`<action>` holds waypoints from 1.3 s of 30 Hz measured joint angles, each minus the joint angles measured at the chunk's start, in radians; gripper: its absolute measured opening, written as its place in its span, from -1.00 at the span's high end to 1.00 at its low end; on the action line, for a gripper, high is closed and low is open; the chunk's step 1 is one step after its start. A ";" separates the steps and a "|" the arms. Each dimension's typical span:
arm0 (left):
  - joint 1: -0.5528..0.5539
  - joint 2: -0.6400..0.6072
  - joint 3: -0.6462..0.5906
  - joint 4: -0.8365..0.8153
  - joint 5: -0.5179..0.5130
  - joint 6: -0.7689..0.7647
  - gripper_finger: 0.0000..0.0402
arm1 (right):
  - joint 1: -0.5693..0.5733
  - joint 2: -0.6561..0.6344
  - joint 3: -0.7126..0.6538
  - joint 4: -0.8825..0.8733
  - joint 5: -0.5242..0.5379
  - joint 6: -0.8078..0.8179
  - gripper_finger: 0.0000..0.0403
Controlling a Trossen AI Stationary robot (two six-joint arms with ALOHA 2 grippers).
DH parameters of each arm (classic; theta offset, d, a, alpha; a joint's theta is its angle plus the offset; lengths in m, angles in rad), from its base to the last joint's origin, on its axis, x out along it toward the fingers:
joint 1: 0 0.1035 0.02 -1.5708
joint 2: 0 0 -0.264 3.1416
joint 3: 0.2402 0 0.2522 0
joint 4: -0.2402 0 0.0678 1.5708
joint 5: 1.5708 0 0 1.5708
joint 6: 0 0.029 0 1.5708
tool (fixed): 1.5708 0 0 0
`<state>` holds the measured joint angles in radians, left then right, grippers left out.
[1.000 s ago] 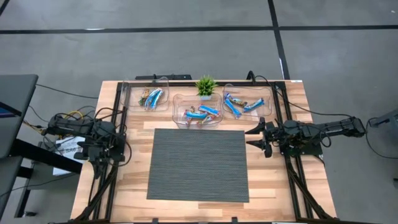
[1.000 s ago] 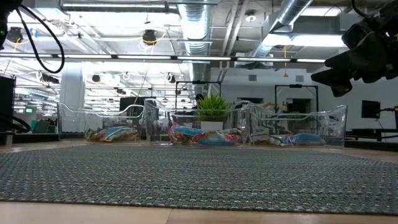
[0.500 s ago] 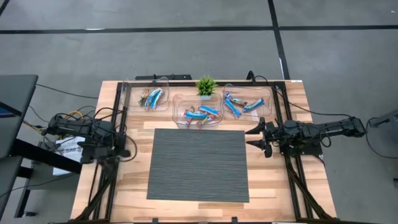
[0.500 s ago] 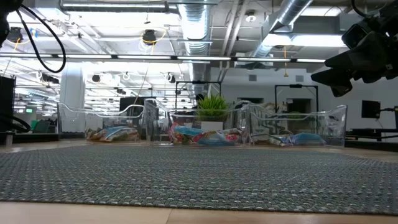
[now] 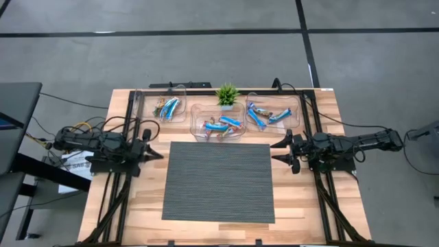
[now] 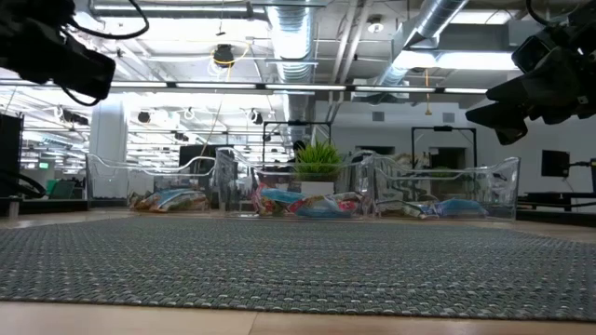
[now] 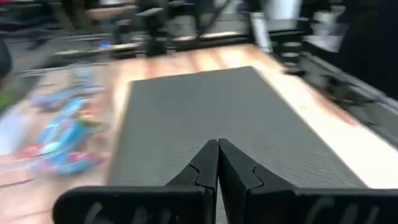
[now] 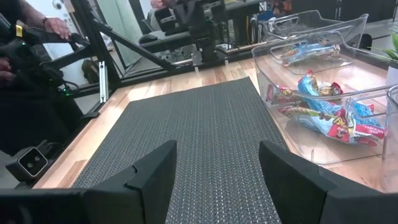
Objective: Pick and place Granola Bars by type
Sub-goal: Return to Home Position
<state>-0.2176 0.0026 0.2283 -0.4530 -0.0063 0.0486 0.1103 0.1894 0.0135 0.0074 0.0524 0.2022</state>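
Sorting looks finished: the Granola Bars point(image 5: 221, 125) lie in three clear bins point(image 5: 194, 116) along the table's point(image 5: 309, 199) far edge. Left gripper point(image 5: 152, 151) at the left edge, jaws pressed together; right gripper point(image 5: 277, 152) at the right edge, jaws wide, holding nothing — next, probably just parking both arms

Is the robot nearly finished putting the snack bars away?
Looks nearly done. All granola bars in view lie in the three clear bins, and the mat is bare. Nothing is in hand: the left end effector is shut, the right end effector open, both empty beside the mat. No bars seem left.
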 joint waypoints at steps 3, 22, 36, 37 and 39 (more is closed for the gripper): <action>0.009 0.000 0.000 0.003 -0.073 -0.007 1.00 | 0.000 0.000 0.000 0.000 0.000 0.000 -0.11; 0.053 0.001 -0.218 0.631 -0.052 0.031 1.00 | 0.000 0.000 0.000 0.000 0.000 0.000 -0.11; 0.056 0.000 -0.218 0.499 -0.062 -0.006 1.00 | 0.000 0.000 0.000 0.000 0.000 0.000 -0.11; 0.056 0.000 -0.218 0.499 -0.067 -0.006 1.00 | 0.000 0.000 0.000 0.000 0.000 0.000 -0.11; 0.056 0.000 -0.218 0.500 -0.070 -0.006 1.00 | 0.000 0.000 0.000 0.000 0.000 0.000 -0.11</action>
<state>-0.1616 0.0031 0.0104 0.0471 -0.0760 0.0429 0.1101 0.1894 0.0135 0.0074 0.0521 0.2021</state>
